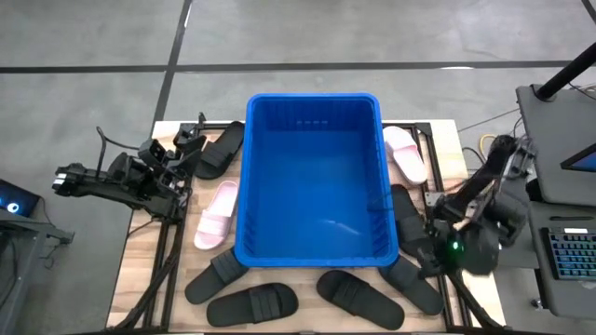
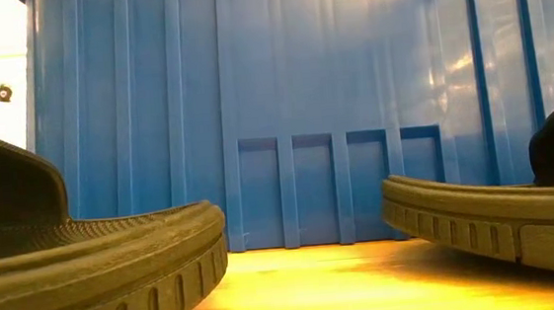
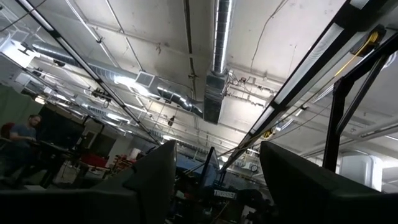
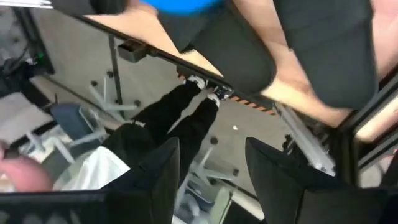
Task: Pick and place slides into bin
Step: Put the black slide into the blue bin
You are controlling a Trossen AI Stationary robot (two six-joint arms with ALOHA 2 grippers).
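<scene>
The blue bin (image 1: 312, 177) stands mid-table, and the part of its floor that shows is bare; its wall (image 2: 332, 101) fills the low view. Black slides lie flat around it: one at the far left (image 1: 219, 149), several along the near edge (image 1: 253, 302), (image 1: 358, 296), and one on the right (image 1: 405, 214). A pink slide (image 1: 216, 214) lies to the bin's left and another (image 1: 405, 154) to its right. My left gripper (image 3: 217, 180) is open at the table's left (image 1: 189, 140), tipped up toward the ceiling. My right gripper (image 4: 211, 180) is open above the black slides at the near right (image 1: 430, 244).
Two black slides (image 2: 88, 269), (image 2: 500, 217) lie close in front of the low camera. A person in black trousers (image 4: 180, 118) stands beyond the table edge in the right wrist view. A laptop and keyboard (image 1: 568, 251) sit right of the table.
</scene>
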